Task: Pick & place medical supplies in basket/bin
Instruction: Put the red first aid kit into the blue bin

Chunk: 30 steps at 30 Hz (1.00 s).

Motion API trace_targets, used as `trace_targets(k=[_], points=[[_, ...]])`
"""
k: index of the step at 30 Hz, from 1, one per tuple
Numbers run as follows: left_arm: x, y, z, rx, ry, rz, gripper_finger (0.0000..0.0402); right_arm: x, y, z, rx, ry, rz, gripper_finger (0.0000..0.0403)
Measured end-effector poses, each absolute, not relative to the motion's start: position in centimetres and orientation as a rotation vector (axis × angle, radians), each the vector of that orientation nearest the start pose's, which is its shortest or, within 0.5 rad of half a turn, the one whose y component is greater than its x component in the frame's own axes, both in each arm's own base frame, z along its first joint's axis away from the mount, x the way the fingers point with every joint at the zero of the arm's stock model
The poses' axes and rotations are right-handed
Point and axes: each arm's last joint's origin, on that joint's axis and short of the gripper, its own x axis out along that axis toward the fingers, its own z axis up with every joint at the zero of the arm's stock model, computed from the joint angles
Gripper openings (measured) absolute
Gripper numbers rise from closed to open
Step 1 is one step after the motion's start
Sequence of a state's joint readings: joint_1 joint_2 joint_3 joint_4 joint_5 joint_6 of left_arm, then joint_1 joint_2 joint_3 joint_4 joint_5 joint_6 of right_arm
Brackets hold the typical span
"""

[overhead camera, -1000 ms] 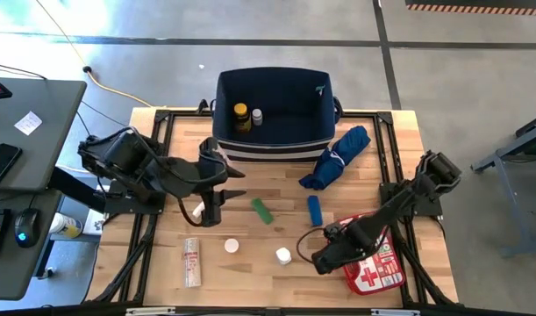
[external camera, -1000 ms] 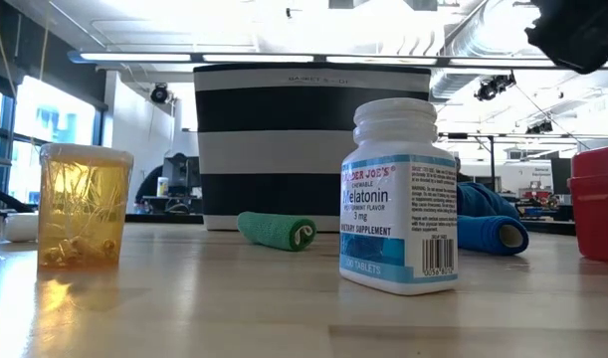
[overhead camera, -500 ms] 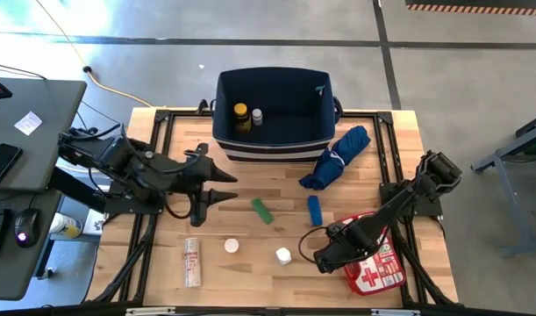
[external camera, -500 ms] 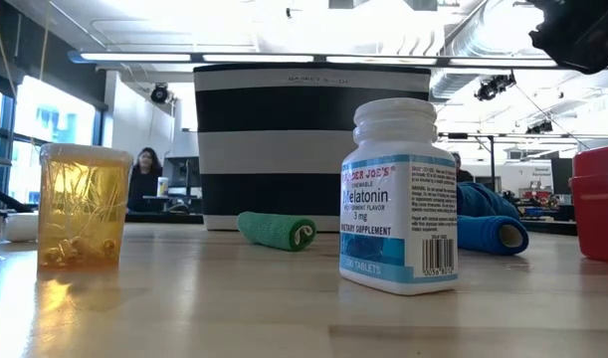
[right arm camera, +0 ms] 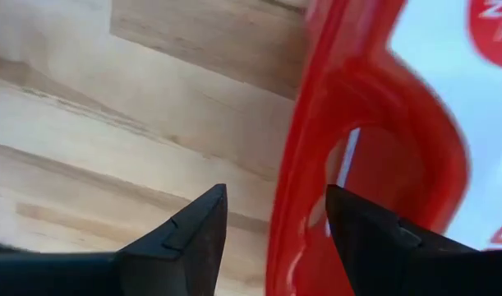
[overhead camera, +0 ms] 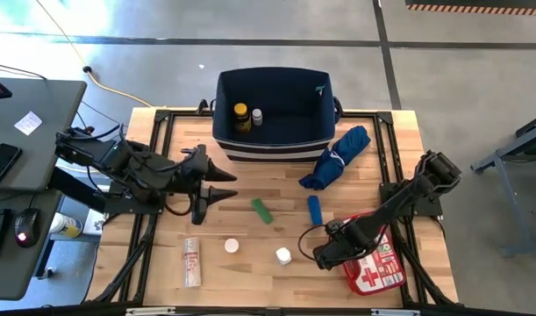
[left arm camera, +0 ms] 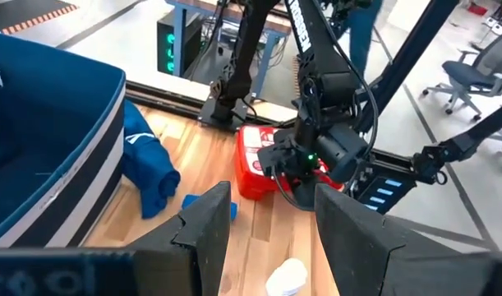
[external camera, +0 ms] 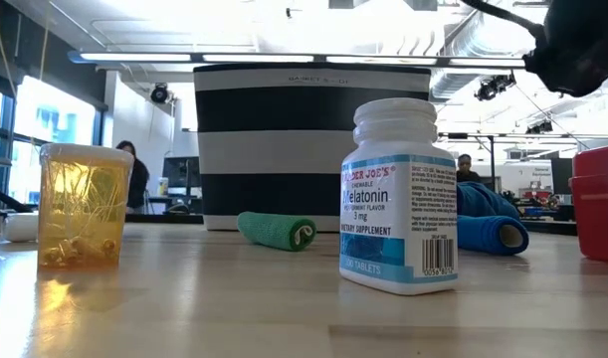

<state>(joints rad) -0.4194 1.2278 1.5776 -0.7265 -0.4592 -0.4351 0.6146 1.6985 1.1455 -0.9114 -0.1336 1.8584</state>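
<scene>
The right gripper [overhead camera: 324,257], fingers spread, sits low at the left edge of the red-and-white first aid pouch [overhead camera: 373,265] in the high view, while the left gripper [overhead camera: 222,186], also spread, hovers over the left of the surface [overhead camera: 250,272], and the navy bin [overhead camera: 272,140] at the far edge holds an amber bottle [overhead camera: 241,117]. In the low view a white melatonin bottle [external camera: 395,199] stands before the striped bin, beside a green roll [external camera: 276,230]. The right wrist view shows the pouch's red rim [right arm camera: 316,164] just ahead of the open fingers [right arm camera: 181,234].
</scene>
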Motion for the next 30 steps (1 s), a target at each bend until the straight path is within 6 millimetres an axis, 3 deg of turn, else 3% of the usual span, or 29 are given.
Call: trace_targets(k=[10,20,23,30], points=[[21.3,-8.0,45.8,-0.274,0.313,0.141,0.0209,24.4,17.8,17.2,1.135,1.433,-0.791,0.0166],[21.4,-8.0,45.9,-0.289,0.308,0.147,0.0209,24.2,17.7,17.0,1.104,1.455,-0.776,0.0079],[21.4,-8.0,45.9,-0.289,0.306,0.153,0.0209,24.3,17.8,17.2,1.109,1.473,-0.735,0.0042],[21.1,-7.9,45.8,-0.279,0.324,0.157,0.0209,23.5,18.1,19.6,1.039,1.477,-0.701,0.0042]])
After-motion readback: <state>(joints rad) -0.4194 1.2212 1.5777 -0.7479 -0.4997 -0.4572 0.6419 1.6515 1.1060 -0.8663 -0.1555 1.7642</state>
